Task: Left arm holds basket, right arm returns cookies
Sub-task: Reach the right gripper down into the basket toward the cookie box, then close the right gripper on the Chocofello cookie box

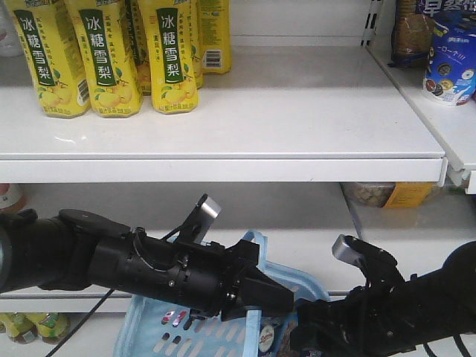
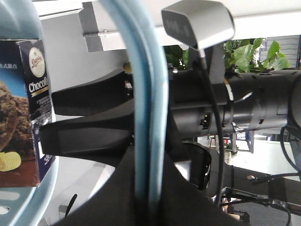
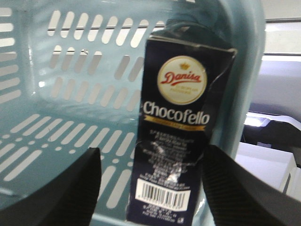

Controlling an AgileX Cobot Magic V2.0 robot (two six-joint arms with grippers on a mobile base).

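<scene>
Pale blue plastic takes up the lower middle of the front view: the basket [image 1: 216,335] hangs tilted below the white shelf [image 1: 245,111], its slotted wall facing me. The left arm [image 1: 111,264] reaches in from the side, and the left gripper [image 1: 275,296] is clamped on the basket's handle [image 2: 149,108]. In the left wrist view that blue band runs straight down into the black jaws.

From the other side the right arm [image 1: 401,305] dips into the basket. The right gripper [image 3: 151,150] has its fingers [image 3: 66,188] spread apart, one on each side of the cookies carton [image 3: 178,141]. I see a gap on one side, and on the other I cannot tell whether finger and carton touch.

The carton, dark navy and marked Danisa Chocofello, stands nearly upright inside the basket with its back to the corner wall and its barcode low.

Up on the shelf, yellow pear-drink bottles [image 1: 104,59] stand in a row, and a blue tub [image 1: 450,56] sits on the neighbouring shelf.
</scene>
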